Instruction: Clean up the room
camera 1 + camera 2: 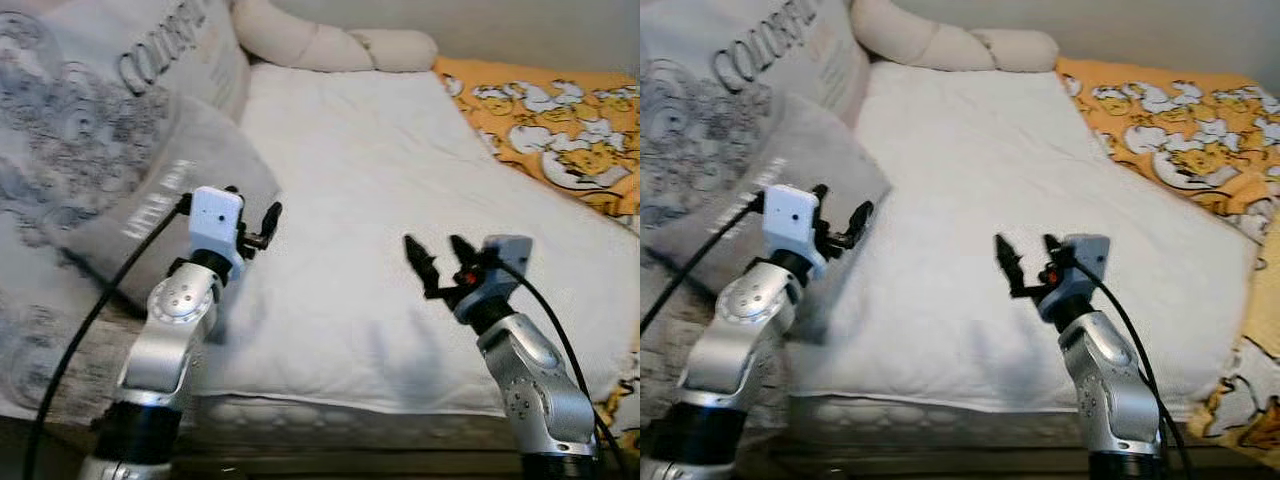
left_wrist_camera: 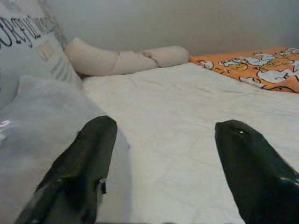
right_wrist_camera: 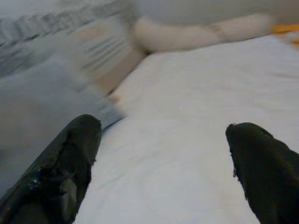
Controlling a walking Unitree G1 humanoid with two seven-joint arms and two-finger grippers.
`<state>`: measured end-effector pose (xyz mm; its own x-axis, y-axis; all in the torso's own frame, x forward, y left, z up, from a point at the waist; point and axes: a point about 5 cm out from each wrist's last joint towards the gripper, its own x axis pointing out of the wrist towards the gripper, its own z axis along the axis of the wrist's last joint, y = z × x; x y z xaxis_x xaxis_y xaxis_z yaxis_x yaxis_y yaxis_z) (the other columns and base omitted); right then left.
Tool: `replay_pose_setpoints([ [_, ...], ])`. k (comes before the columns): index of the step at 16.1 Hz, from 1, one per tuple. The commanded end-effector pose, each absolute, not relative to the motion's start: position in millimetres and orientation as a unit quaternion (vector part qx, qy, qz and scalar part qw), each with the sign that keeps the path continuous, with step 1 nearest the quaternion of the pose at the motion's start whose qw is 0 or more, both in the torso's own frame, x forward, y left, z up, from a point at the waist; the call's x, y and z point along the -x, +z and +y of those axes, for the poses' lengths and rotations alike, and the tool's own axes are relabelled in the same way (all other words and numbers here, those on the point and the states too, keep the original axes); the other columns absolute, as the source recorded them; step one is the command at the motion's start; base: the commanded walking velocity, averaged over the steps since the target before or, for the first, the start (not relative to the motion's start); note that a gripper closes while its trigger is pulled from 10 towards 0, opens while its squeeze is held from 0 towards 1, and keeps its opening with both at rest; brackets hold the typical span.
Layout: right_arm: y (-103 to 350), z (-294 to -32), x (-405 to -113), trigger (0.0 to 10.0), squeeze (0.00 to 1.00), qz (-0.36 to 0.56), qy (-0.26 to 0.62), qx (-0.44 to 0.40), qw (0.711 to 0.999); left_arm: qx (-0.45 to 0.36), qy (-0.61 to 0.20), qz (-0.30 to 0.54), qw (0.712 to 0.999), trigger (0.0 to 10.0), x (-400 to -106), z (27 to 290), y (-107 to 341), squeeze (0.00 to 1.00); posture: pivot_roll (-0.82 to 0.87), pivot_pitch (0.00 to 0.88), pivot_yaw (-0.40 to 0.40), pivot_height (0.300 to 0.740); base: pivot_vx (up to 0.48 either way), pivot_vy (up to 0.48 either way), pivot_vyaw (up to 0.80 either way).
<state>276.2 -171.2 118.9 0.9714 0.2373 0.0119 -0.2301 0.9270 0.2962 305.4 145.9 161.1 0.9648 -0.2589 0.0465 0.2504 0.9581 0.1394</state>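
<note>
We stand at the foot of a bed point(image 1: 400, 330) with a white quilt point(image 1: 380, 220) spread flat over it, both arms raised over the near edge. Our left pincer point(image 1: 255, 228) hovers released, fingers spread, just beside the corner of a grey pillow point(image 1: 160, 200) that leans askew, half over the quilt's left side; we judge this pillow is the thing to tidy, since it sits crooked against the bigger printed pillow point(image 1: 100, 70) propped behind it. In the left wrist view the grey pillow point(image 2: 42, 140) sits right by one finger point(image 2: 79, 172), close but apart, nothing between the fingers. Our right pincer point(image 1: 440, 262) is also released, fingers apart, held above bare quilt toward the middle, well apart from the pillow, probably waiting to help with a two-handed lift or to smooth the cover. A beige bolster point(image 1: 320, 42) lies along the far wall at the head, and an orange duck-print blanket point(image 1: 560, 120) hangs off the right side, likely another item to straighten. The right wrist view is blurred.
</note>
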Motion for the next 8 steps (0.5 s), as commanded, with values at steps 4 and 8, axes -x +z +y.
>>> replay_pose_setpoints([
  [4, 108, -171, -278, 10.0, 1.00, 0.017, 0.074, -0.116, 0.990, -0.049, -0.093, 0.004, 0.994, 10.0, -293, 158, 152, 1.00, 0.12, 0.000, -0.065, 0.740, 0.000, -0.435, 0.00],
  [8, 111, -163, -287, 10.0, 1.00, 0.008, 0.071, -0.115, 0.991, -0.052, -0.066, 0.025, 0.996, 10.0, -299, 170, 147, 1.00, 0.11, 0.000, -0.066, 0.740, 0.000, -0.421, 0.00],
])
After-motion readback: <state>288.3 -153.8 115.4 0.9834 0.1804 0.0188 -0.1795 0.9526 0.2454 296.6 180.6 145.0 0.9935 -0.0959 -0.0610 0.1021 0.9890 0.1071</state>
